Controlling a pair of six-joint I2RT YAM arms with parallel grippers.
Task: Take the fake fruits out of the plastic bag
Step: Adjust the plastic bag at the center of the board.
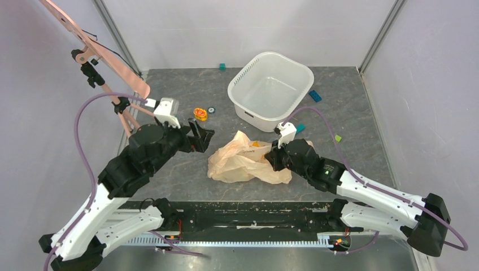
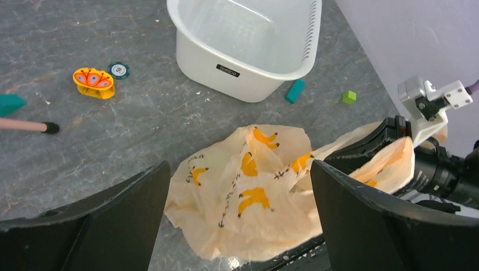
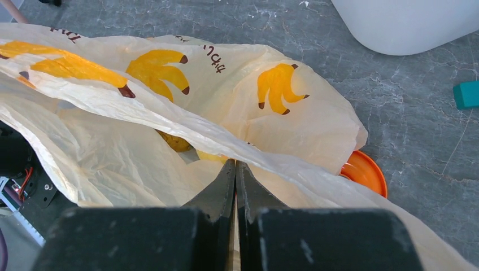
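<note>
**Top view:** bag (image 1: 240, 164) lay crumpled on table (image 1: 186, 90) between arms, near tub (image 1: 257, 116); left gripper (image 1: 203, 135) hovered just beside it.

**Left wrist view:** jaws spread wide, holding nothing.

**Right wrist view:** right gripper (image 3: 235, 165) jaws clenched on bag fold; fruits (image 3: 175, 142) inside bag, partly under fold.

**Step advice:** raise pinched fold to open bag mouth, so left jaws could reach in.

**Unclear:** fruit count and kinds; orange rim (image 3: 367, 172) at bag edge unidentified.
</note>
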